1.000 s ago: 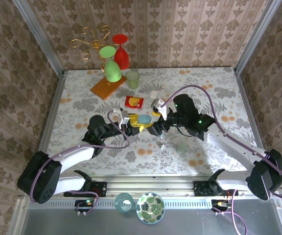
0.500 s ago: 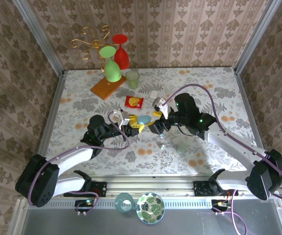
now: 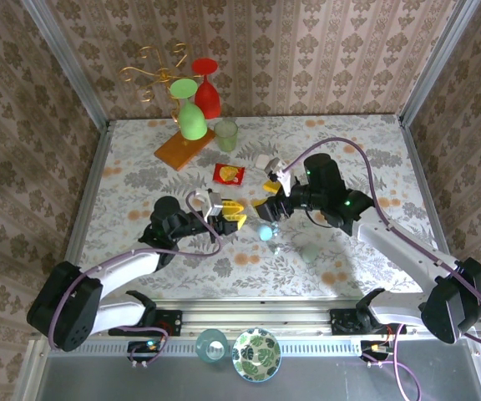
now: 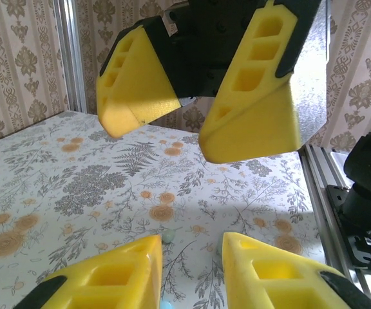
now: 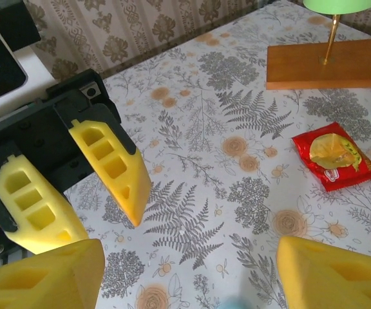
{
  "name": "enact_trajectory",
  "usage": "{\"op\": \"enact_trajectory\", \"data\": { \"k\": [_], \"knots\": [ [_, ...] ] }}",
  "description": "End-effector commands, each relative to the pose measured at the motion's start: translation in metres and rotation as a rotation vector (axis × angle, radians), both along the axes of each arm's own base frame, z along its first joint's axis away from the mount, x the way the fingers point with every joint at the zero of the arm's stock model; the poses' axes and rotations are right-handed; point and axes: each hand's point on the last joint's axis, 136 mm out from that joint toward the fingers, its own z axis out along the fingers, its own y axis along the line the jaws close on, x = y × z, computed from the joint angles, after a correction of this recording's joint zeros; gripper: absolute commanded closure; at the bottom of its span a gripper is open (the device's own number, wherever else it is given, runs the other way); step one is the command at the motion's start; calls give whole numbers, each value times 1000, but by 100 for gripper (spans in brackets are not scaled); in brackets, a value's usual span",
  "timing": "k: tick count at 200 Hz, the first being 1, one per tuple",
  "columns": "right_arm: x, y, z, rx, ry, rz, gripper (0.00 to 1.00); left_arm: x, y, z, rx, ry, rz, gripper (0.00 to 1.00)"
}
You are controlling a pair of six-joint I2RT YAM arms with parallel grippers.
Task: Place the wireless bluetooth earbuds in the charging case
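Note:
The light blue charging case shows as a blurred oval just near of both grippers, held by neither. In the right wrist view it is a pale blue smear at the bottom edge. My left gripper points right, its yellow fingers slightly apart with only table between them. My right gripper faces it, wide open and empty. One tiny pale earbud lies on the tablecloth by the left finger's tip. Another pale earbud rests nearer the front.
A red snack packet lies behind the grippers. A wooden-based gold rack with a green and a red glass stands at the back left beside a green cup. A small white object sits behind the right gripper.
The case sat between the two grippers' fingers; now it is lower, toward the near side, free of both. The right gripper has barely moved and the left jaws have narrowed.

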Motion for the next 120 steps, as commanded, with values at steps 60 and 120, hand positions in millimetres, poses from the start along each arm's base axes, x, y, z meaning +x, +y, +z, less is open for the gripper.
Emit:
{"op": "enact_trajectory", "data": {
  "k": [60,120],
  "knots": [
    [44,-64,-17,77,177,-457,19,44,16,-25,77,-33,266,20],
    [8,-146,-99,-149,488,-787,19,46,15,-45,151,-65,254,4]
  ]
}}
